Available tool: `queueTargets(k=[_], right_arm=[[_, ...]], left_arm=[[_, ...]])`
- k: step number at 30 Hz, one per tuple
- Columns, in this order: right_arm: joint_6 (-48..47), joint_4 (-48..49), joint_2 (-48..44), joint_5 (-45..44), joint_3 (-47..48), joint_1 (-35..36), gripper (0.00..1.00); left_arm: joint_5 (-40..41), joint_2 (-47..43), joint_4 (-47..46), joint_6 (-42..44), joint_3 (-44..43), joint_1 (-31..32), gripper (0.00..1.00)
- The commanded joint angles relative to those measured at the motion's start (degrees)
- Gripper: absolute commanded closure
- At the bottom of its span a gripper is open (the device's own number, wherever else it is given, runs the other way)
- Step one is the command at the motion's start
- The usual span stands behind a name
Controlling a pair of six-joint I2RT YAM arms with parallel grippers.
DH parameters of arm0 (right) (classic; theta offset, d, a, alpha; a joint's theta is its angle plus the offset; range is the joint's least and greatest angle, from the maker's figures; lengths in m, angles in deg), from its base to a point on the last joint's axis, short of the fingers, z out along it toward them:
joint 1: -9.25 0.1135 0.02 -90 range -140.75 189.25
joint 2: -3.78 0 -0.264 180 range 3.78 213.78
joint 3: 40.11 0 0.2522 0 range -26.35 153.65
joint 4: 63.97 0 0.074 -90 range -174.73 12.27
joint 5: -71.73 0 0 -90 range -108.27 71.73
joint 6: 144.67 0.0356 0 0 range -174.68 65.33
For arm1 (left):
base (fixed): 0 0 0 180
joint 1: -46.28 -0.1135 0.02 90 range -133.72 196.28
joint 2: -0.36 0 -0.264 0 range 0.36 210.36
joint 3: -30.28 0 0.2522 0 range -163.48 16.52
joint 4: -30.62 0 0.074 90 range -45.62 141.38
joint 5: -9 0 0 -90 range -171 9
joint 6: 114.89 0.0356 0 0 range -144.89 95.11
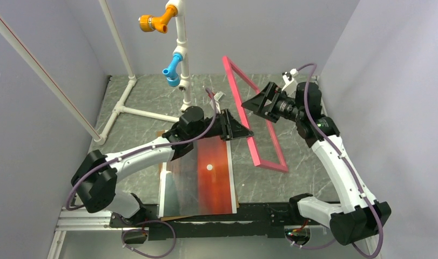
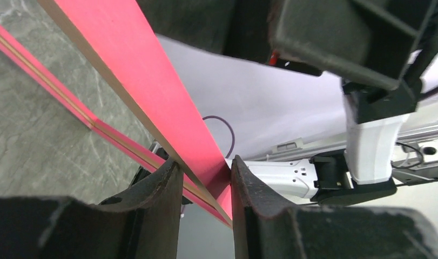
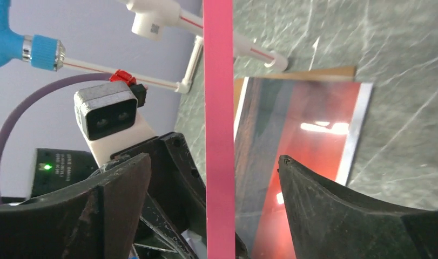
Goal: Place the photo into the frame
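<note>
The pink-red frame (image 1: 234,86) stands on its lower edge, tilted, right of the table's centre. My left gripper (image 1: 248,132) is shut on its near side rail; in the left wrist view both fingers (image 2: 168,186) press the pink rail (image 2: 168,91). My right gripper (image 1: 247,106) is open, its fingers wide on either side of the same rail higher up (image 3: 219,108) and not touching it. The photo (image 1: 211,172), orange-red with a small white sun, lies face up on the table below the left arm. It also shows in the right wrist view (image 3: 308,135).
A brown hardboard panel (image 3: 314,72) lies under the photo, its edge showing. A white pipe stand (image 1: 181,70) with blue and orange fittings stands at the back centre. Grey walls close in both sides. The arm bases sit on a black rail at the near edge.
</note>
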Motion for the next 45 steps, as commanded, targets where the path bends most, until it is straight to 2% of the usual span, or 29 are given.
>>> queueTargets(k=[1, 7, 11, 19, 25, 30, 36, 45], right_arm=[[-9.15, -10.93, 0.18, -7.36, 8.78, -0.72, 0.08], [-13.02, -17.95, 2.42, -10.41, 17.32, -2.58, 0.04], [-13.79, -20.29, 2.96, -9.45, 20.13, -4.72, 0.04], [-14.62, -22.58, 3.52, -4.58, 21.79, -9.4, 0.03], [-14.1, -22.72, 4.11, 0.01, 20.43, -12.66, 0.03], [-13.0, -20.21, 4.63, 4.4, 18.98, -14.94, 0.04], [-11.3, -18.0, 7.7, 7.64, 20.15, -14.95, 0.04], [-10.39, -15.86, 10.53, 8.71, 17.92, -16.59, 0.04]], left_arm=[[2.59, -3.59, 17.37, 13.22, -8.58, -0.04, 1.0], [2.82, -1.28, 35.1, 17.64, -21.23, 0.04, 1.0], [2.75, -0.23, 39.15, 18.72, -27.41, 0.29, 1.0], [2.2, 2.67, 45.05, 18.48, -34.48, 1.03, 1.0], [4.84, 4.14, 44.52, 16.54, -34.32, 1.68, 1.0], [5.34, 8.04, 46.45, 16.52, -37.45, 1.64, 1.0], [5.6, 11.81, 47.31, 15.75, -40.12, 1.52, 0.93], [4.49, 15.59, 45.55, 14.38, -39.66, 0.78, 0.81]])
